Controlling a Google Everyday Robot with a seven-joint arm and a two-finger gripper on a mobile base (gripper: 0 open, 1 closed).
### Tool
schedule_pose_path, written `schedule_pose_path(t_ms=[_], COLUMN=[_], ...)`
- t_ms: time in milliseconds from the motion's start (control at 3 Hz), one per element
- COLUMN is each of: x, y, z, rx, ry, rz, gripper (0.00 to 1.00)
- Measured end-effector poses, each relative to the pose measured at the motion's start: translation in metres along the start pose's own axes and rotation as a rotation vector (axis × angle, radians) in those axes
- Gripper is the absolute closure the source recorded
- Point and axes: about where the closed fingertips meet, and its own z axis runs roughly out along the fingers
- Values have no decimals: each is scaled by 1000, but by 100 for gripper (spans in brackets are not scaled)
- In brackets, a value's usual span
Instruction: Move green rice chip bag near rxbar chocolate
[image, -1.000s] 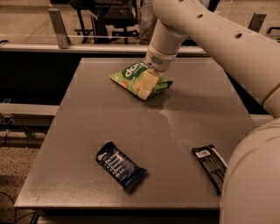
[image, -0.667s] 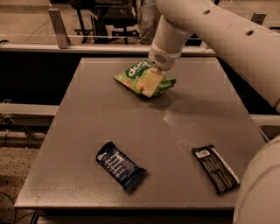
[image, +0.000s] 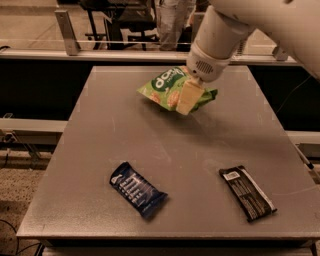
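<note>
The green rice chip bag (image: 167, 86) hangs tilted a little above the far middle of the grey table (image: 100, 150), held up by my gripper (image: 189, 96). The gripper comes down from the upper right and is shut on the bag's right half; one pale finger (image: 188, 98) shows in front of the bag. The rxbar chocolate (image: 247, 193), a slim black wrapper with a small white label at its far end, lies flat near the table's front right, well apart from the bag.
A dark blue bar wrapper (image: 137, 189) with white print lies at the front left of the middle. A rail (image: 125, 54) and chairs stand behind the table's far edge. My white arm (image: 260, 20) fills the upper right.
The bag has risen off the table in my gripper and shifted slightly right and toward the front. My arm has swung away from the right foreground.
</note>
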Motion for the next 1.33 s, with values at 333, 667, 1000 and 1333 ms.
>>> schedule_pose_path(t_ms=[333,667,1000,1333], x=[35,62,88,113], y=[37,60,78,94], z=[-30,-41,-44,-42], rx=[-3,-19,-36,-52], ry=[-17,-20,-21,-14], rz=[1,31,81,133], gripper=[100,100,100,83])
